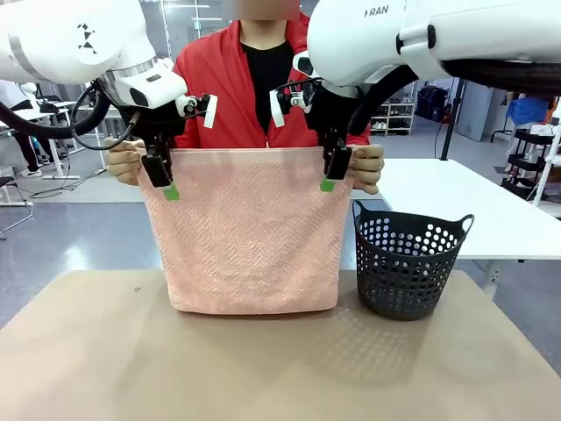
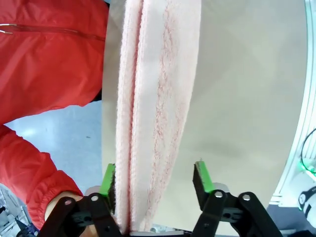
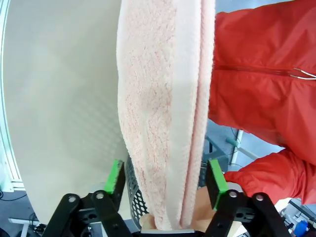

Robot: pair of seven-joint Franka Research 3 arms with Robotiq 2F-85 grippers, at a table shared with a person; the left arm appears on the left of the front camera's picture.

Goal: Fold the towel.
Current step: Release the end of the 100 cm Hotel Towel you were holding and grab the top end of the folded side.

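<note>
your left claw [image 2: 155,180] and right claw [image 3: 165,180] straddled the pink towel's [image 1: 250,232] top edge, jaws apart, seemingly not yet pinching. a person's hand [image 1: 368,167] held each corner so it hung flat over the table [image 1: 263,368], left of the basket [image 1: 408,263].

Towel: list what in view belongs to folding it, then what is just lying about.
Belongs to the job:
- towel, hanging doubled above the table
- person's hands, holding its top corners
- left gripper and right gripper, jaws open astride the top edge

Just lying about:
- dark perforated basket, standing on the table beside the towel
</note>
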